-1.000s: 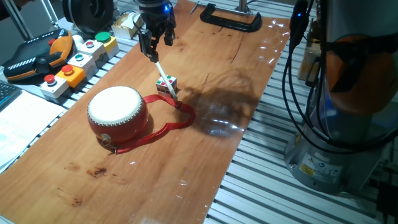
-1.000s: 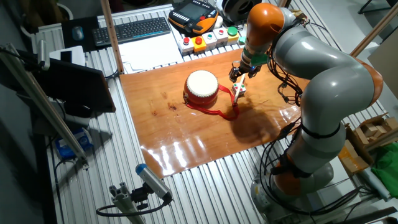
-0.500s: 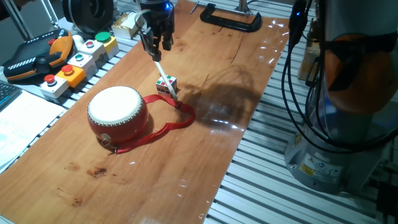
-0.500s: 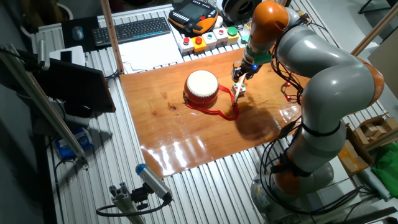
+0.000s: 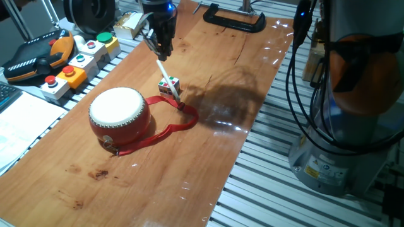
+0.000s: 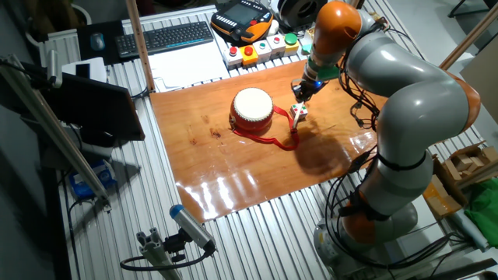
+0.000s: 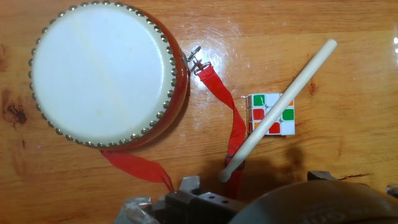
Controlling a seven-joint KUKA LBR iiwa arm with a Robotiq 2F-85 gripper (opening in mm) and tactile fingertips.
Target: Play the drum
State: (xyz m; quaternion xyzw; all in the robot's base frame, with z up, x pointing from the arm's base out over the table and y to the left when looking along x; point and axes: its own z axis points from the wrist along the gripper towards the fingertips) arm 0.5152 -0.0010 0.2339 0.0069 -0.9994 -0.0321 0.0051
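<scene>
The red drum (image 5: 120,113) (image 6: 252,109) with its cream skin stands on the wooden table, filling the upper left of the hand view (image 7: 102,74). Its red strap (image 5: 170,126) (image 7: 224,106) trails off to the right. A pale wooden stick (image 5: 165,77) (image 7: 280,106) leans across a small multicoloured cube (image 5: 169,86) (image 7: 270,114) beside the drum. My gripper (image 5: 159,53) (image 6: 302,87) (image 7: 252,180) hovers over the stick's upper end, behind and right of the drum. Its jaws look apart, and the stick is not gripped.
A box of coloured push buttons (image 5: 76,63) and an orange-black pendant (image 5: 38,57) lie off the table's left edge. A black clamp (image 5: 233,22) sits at the far end. A keyboard (image 6: 167,37) lies beyond the table. My arm's base (image 5: 353,126) stands to the right.
My gripper has stayed above the stick's upper end. The stick, cube and drum have stayed where they were.
</scene>
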